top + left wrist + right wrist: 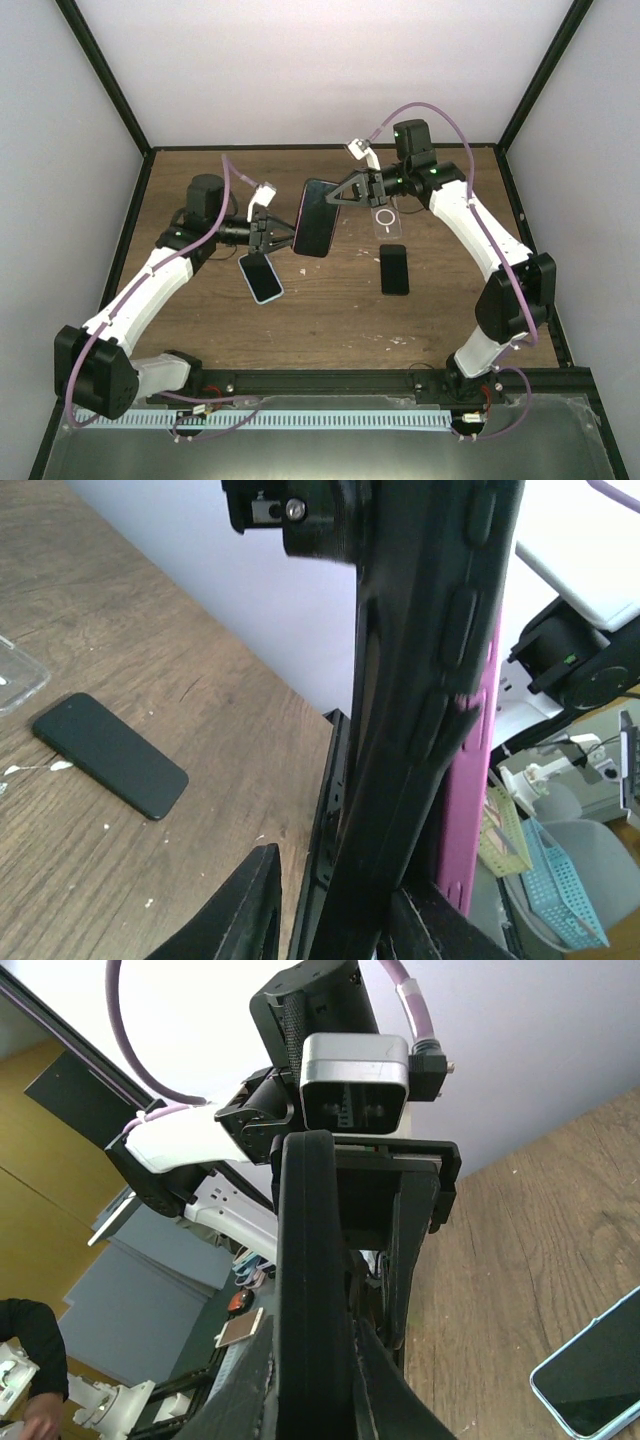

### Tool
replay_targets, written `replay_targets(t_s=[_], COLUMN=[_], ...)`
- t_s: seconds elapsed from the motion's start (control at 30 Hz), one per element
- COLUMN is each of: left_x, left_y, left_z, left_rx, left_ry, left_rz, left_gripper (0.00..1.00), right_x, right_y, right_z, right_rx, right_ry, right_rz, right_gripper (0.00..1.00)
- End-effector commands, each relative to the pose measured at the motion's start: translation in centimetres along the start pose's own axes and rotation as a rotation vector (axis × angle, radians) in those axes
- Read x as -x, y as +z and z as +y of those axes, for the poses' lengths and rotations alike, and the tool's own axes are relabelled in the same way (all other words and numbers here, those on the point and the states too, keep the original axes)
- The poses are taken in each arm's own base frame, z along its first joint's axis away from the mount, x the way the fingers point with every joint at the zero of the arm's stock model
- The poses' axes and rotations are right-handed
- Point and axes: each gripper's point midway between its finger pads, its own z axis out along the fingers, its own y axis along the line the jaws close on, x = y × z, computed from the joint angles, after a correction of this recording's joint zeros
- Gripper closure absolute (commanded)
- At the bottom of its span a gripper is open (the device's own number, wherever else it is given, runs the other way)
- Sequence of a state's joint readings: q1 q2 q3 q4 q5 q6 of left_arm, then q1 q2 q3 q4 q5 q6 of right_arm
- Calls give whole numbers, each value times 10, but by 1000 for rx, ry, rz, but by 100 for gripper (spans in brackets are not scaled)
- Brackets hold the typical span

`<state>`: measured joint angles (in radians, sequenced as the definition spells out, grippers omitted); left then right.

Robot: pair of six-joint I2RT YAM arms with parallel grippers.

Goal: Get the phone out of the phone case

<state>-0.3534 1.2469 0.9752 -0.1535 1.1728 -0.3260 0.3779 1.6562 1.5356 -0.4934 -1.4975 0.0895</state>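
A black phone case with the phone in it [314, 217] is held screen up above the table's middle. My right gripper [347, 191] is shut on its upper right edge; in the right wrist view both fingers press the case's black edge [308, 1260] at the gripper [312, 1345]. My left gripper [270, 236] is at the case's lower left edge. In the left wrist view the case's side with its buttons [440, 660] stands between the fingers of that gripper [335, 880]. The right finger touches it; the left finger [245, 905] stands apart, so the jaws are open.
On the wooden table [330, 320] lie a phone in a light blue case [261, 277], a bare black phone [394, 269] and a clear case [386, 220]. The black phone [110, 754] also shows in the left wrist view. The black frame rail [330, 383] runs along the near edge.
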Motion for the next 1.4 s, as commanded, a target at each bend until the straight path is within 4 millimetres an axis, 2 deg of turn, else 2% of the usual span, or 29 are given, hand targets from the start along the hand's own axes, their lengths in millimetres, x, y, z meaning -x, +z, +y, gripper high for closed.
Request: replay_targets(t_s=[0.0,0.27,0.43,0.6,0.73,0.8,0.93,1.1,1.2,1.37], left_x=[38,38,34,24,19,17,20,27,30,37], left_y=[4,14,17,17,13,9,-1,-14,-24,-34], left_z=[-8,0,5,7,13,21,34,52,66,79], left_rx=[-27,-55,-85,-113,-116,-108,-93,-66,-36,-13], left_ry=[72,29,-25,-100,-162,-206,-273,-353,-417,-479], left_rz=[-93,-87,-79,-65,-80,-98,-147,-210,-258,-310], left_gripper=[72,76,87,100,100,100,100,100,100,100], right_x=[-11,-16,-18,-15,-8,-5,3,13,17,16], right_y=[25,32,32,23,15,11,1,-11,-15,-28], right_z=[29,19,5,-13,-27,-33,-43,-51,-50,-58], right_rx=[189,209,214,208,180,157,96,-6,-118,-404], right_ry=[18,46,101,152,165,164,145,100,15,-193], right_rz=[61,74,74,55,35,26,6,-15,-15,-37], right_gripper=[99,99,99,99,83,70,52,36,30,28])
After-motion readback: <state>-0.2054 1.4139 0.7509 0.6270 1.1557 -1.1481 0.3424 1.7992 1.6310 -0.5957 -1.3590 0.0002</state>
